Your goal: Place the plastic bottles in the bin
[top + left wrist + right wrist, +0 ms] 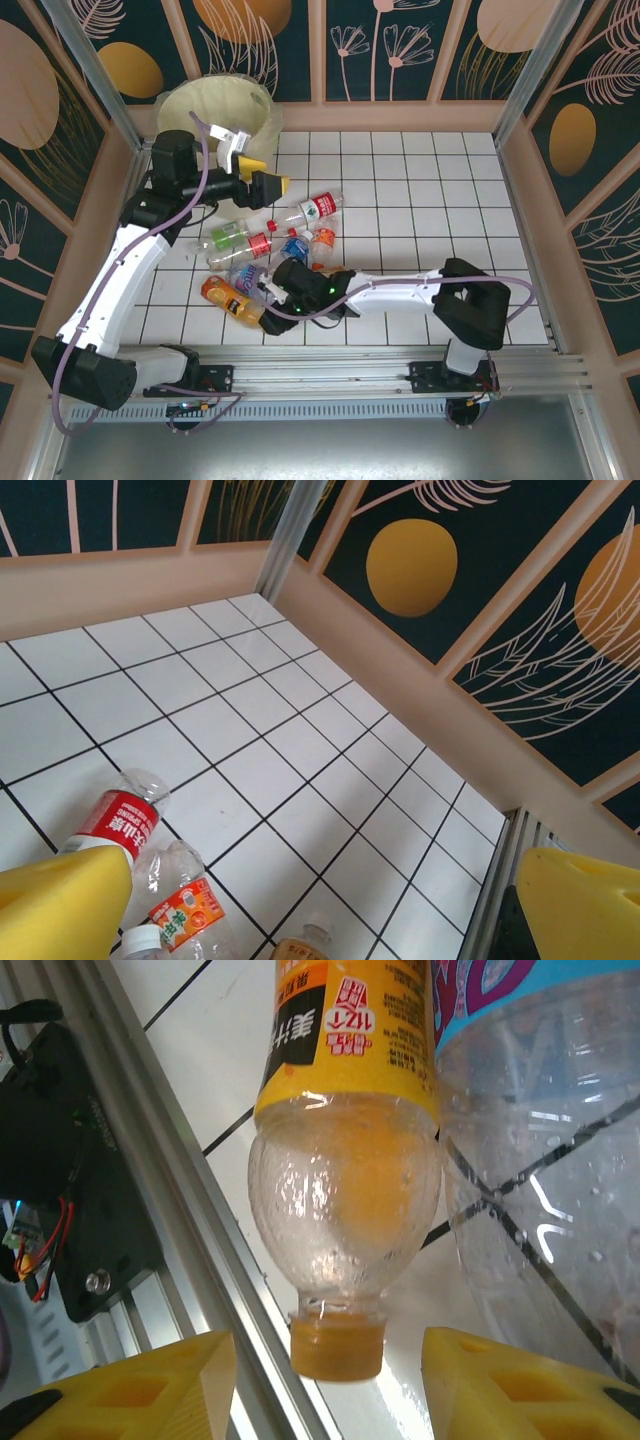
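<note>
Bracketing the cap of the orange bottle with the right fingers, hard by the rail at the counter's near edge; standing part-open, with daylight on both sides of the cap, gripping nothing yet

Judging the step in hand as taking hold of this bottle. Aiming, for a clean grasp, at the neck or shoulder rather than the small slick cap, and staying centred, so as to be meeting the plastic with both fingers at once instead of flicking it aside. Squeezing gently, given thin walls looking ready to buckle. Minding the clear blue-labelled bottle lying just beside, seemingly touching: probably rolling on losing its neighbour, so lifting straight up and slowly

Looking farther out, finding the other bottles lying in a loose heap mid-counter, a red-labelled one at its far edge. Hovering with the left fingers spread fully wide and empty, beyond the heap, near the bin. Placing the bin at the far left corner, by the tiles' edge; not being able to tell what is inside. Planning the carry there as a route around the left arm, not through it
</note>
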Controlling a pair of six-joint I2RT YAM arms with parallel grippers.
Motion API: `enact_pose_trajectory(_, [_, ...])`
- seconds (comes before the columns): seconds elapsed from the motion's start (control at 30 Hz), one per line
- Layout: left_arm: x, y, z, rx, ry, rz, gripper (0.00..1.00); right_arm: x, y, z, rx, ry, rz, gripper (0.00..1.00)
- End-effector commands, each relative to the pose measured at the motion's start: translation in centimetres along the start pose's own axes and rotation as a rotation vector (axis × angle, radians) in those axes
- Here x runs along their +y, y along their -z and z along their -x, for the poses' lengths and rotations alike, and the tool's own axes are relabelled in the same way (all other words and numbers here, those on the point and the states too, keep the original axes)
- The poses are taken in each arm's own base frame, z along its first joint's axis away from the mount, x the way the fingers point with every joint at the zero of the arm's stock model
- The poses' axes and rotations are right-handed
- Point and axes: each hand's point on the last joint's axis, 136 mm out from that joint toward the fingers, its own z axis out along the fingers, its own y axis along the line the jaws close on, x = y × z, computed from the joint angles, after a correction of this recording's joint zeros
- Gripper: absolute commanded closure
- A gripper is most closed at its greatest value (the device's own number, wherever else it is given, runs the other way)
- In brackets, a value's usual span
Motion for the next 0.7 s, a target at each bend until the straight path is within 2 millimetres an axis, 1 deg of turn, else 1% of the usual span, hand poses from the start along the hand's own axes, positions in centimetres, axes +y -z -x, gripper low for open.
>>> enact_pose_trajectory(0.0, [-0.6,-0.1,0.2,-0.010,-0.037,-0.031,0.01,-0.1,-0.8,0.5,0.017,0.015,-0.028,0.47])
enact_pose_trajectory(0.13, [-0.4,-0.3,-0.1,-0.001,-0.031,-0.029,0.01,-0.5,-1.4,0.1,0.049,0.027,-0.044,0.47])
enact_pose_trajectory(0.4, [-0.6,-0.2,0.0,-0.006,-0.034,-0.034,0.02,-0.8,-2.6,-1.0,0.118,0.037,-0.055,0.48])
enact_pose_trajectory(0.67, [-0.4,-0.3,-0.1,-0.003,-0.033,-0.030,0.02,-0.2,-3.4,-1.7,0.156,0.051,-0.043,0.51])
